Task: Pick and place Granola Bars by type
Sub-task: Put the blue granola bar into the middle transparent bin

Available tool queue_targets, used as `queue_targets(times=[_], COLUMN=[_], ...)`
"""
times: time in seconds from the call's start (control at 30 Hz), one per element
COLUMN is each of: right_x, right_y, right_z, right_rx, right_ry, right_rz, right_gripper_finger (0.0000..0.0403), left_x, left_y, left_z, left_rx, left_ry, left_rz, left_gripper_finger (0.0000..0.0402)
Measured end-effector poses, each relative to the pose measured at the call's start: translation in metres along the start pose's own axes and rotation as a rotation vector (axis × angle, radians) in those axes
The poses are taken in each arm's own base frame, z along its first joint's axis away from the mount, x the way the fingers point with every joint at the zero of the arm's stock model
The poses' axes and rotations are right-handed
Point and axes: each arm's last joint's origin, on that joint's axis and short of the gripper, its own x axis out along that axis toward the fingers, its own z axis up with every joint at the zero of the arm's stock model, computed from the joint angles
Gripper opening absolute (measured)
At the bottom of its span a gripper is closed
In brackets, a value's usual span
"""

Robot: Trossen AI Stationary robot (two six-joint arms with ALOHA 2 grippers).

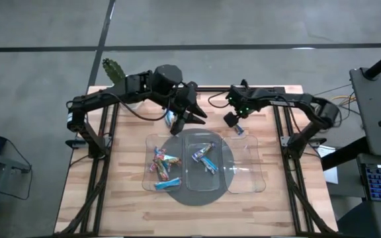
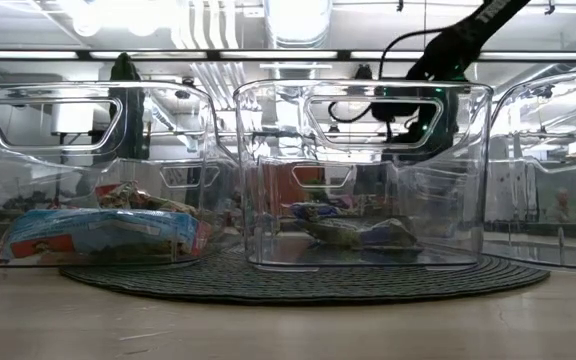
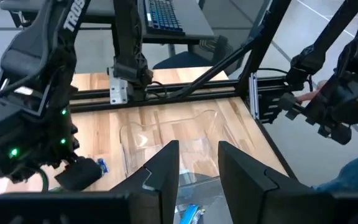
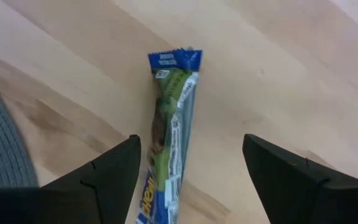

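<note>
Blue-and-green wrapped granola bar point(image 4: 174, 134) lies flat on the bare wooden table point(image 4: 278, 74), beside the grey mat point(image 4: 2, 143). The right gripper point(image 4: 191, 171) hangs over it, fingers spread on either side, not touching. The left gripper point(image 3: 197, 177), fingers slightly parted and empty, hovers above the clear trays point(image 1: 161, 168).

We see two arms built of matte black segments with rounded joint housings, both mounted on black metal frame rails at the table's edges. The left arm point(image 1: 121, 92) ends in a bulky dark wrist and a left gripper point(image 3: 199, 173) with two flat, angular black fingers. White lettering runs along one black link in the upper left of the left wrist view. The right arm point(image 1: 290, 102) carries small green indicator lights and looping black cables; its right gripper point(image 4: 188, 168) shows broad black fingers.
</note>
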Motion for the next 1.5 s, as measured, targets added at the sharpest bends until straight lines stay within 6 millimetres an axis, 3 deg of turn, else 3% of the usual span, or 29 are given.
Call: queue_targets(times=[0.43, 0.87, 1.07, 1.27, 1.5], right_x=[0.032, 0.029, 0.029, 0.023, -0.012], right_y=[0.006, 0.007, 0.007, 0.009, 0.023], right_z=[0.003, 0.005, 0.005, 0.01, 0.031], right_rx=[-0.058, -0.079, -0.088, -0.08, -0.124], right_ry=[0.131, 0.102, 0.1, 0.086, -0.012], right_rz=[0.037, 0.054, 0.055, 0.089, 0.237], right_gripper_finger=[0.0242, 0.0097, 0.0037, 0.0025, 0.0024], left_x=[-0.002, -0.057, -0.081, -0.105, -0.123], left_y=[0.003, -0.001, -0.004, -0.016, -0.028], left_z=[-0.002, -0.004, -0.019, -0.043, -0.083], left_rx=[-0.014, 0.011, -0.005, -0.014, -0.079], left_ry=[0.021, 0.029, 0.022, -0.125, -0.214], left_rz=[0.01, 0.124, 0.191, 0.24, 0.376], left_gripper_finger=[0.0094, 0.0094, 0.0094, 0.0094, 0.008])
